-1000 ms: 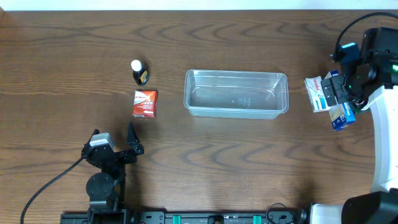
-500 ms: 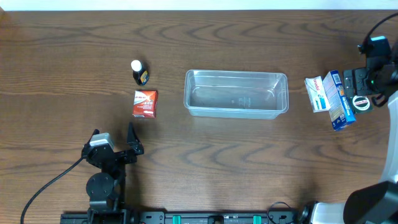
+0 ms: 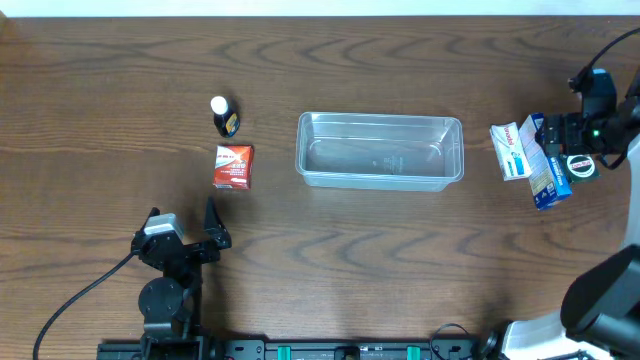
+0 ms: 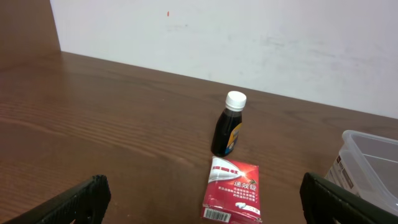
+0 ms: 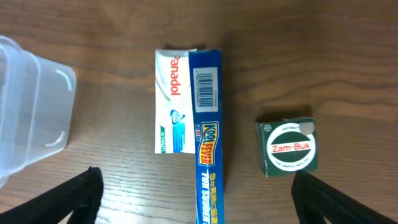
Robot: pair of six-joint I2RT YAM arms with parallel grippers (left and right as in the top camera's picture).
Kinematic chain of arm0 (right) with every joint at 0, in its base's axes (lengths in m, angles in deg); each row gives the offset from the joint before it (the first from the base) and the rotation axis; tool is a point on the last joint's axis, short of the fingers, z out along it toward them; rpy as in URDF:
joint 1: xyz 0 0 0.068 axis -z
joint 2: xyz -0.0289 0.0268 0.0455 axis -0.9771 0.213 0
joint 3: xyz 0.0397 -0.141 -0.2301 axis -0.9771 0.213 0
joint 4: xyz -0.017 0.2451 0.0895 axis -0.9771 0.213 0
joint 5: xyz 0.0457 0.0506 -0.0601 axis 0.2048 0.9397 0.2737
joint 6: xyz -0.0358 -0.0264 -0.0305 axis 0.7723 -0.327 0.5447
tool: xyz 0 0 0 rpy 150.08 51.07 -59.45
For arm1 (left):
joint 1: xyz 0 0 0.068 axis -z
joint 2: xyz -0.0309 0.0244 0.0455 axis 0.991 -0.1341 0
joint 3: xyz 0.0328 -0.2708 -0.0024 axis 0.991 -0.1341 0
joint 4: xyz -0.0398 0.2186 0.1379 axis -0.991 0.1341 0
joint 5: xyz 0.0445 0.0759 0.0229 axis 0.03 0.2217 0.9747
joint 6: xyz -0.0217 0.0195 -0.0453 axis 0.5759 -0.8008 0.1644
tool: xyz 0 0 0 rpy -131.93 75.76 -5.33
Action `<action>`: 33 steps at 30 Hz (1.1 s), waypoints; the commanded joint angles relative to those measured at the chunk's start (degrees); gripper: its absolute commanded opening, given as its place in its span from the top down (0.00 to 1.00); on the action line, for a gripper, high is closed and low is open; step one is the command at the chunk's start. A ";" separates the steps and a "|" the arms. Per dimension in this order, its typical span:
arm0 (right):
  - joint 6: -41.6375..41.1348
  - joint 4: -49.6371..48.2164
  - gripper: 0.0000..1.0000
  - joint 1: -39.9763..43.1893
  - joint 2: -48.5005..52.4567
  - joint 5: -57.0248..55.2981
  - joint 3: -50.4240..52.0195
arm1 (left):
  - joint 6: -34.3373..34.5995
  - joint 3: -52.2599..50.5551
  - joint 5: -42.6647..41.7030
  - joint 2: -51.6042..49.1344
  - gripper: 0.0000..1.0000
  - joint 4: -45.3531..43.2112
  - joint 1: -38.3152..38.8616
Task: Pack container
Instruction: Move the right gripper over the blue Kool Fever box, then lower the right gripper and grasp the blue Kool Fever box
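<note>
One clear plastic container (image 3: 380, 150) sits near the middle of the wooden table (image 3: 320, 290), its long side running left to right and its open top facing up. Off its right end, close by but not touching, lies a white Panadol box (image 3: 508, 150), flat, with a blue Kool Fever box (image 3: 548, 180) pressed along its right side. A small green Zam-Buk box (image 5: 288, 147) lies a little beyond that, apart from the blue one. The right gripper (image 3: 578, 135) hangs over these three with its jaws spread wide and nothing between them. To the left of the container, well apart from it, a red packet (image 3: 233, 165) lies flat, and just behind it stands a dark bottle (image 3: 223, 116) with a white cap, upright. The left gripper (image 3: 182, 220) is raised well above the near left of the table, short of the red packet, its jaws wide apart and holding nothing
</note>
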 commanded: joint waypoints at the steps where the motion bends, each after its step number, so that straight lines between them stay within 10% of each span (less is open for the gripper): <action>1: -0.04 0.17 0.11 0.26 2.10 0.50 0.46 | 0.48 -1.92 0.66 0.33 0.02 0.76 -0.24; 33: -1.66 0.13 0.29 -1.53 8.44 -3.19 1.38 | 0.48 -1.92 0.66 0.33 0.02 0.76 -0.24</action>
